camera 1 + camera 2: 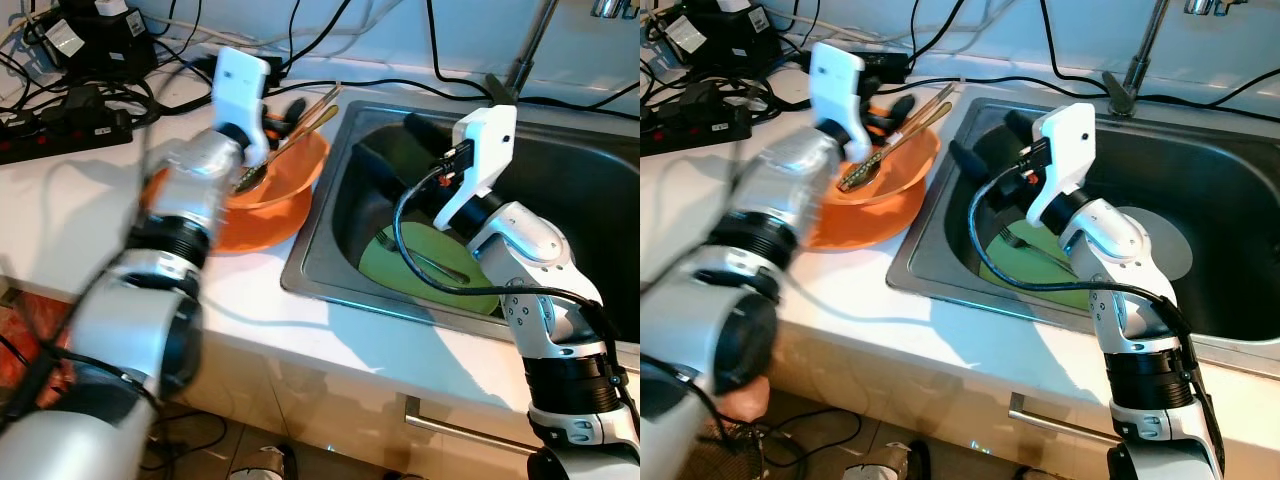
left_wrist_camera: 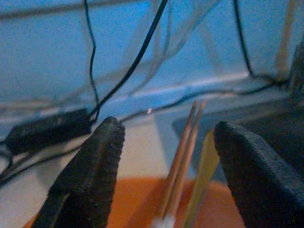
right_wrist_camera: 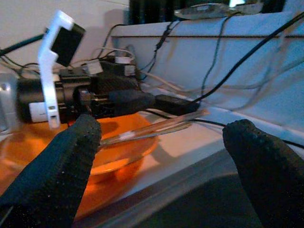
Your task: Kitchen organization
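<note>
Silver forearm of the left arm fills the near foreground, blurred, reaching to the left pincer (image 2: 164, 156), whose two black fingers stand spread over the orange bowl (image 1: 285, 195) on the white bench (image 1: 90, 210). Between those fingers lie the chopsticks (image 2: 183, 156) and a spoon (image 1: 865, 170), resting in the bowl. Their long axis runs from the bowl's middle out past its rim toward 1 o'clock, so the handles point away from the left pincer, which is plainly the nearer one. At 3 o'clock, the right pincer (image 3: 156, 156) hangs spread above the steel sink (image 1: 320, 215), where a green plate (image 1: 395, 265) with a fork (image 1: 1025, 245) lies. Beyond, at 11 o'clock, cables and a power strip (image 1: 60, 135) crowd the bench.
</note>
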